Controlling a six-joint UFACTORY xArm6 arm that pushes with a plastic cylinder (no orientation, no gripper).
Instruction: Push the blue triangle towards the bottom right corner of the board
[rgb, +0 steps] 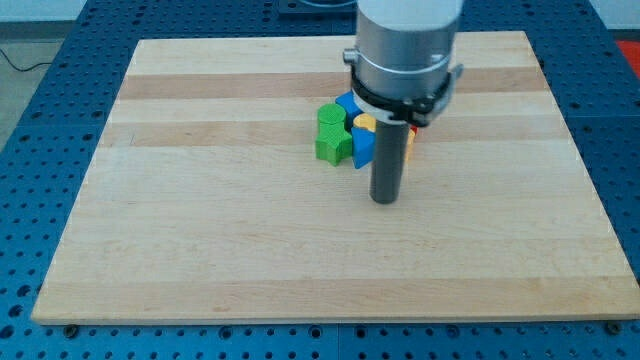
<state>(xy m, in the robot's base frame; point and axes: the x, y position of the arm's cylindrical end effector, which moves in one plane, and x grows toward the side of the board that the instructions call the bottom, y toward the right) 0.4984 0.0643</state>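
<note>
A tight cluster of blocks sits near the middle of the wooden board (200, 240), partly hidden behind my arm. A blue block (362, 146), its shape unclear, lies at the cluster's bottom middle, just left of my rod. Another blue block (346, 103) shows at the cluster's top. Two green blocks (331, 118) (332, 147) stand on the cluster's left. A yellow block (364, 122) sits in the middle. A sliver of red (411, 152) shows right of the rod. My tip (385, 199) rests on the board just below the cluster, close to the lower blue block.
The board lies on a blue perforated table (60, 70). My arm's grey body (405, 50) covers the cluster's right part and the board behind it.
</note>
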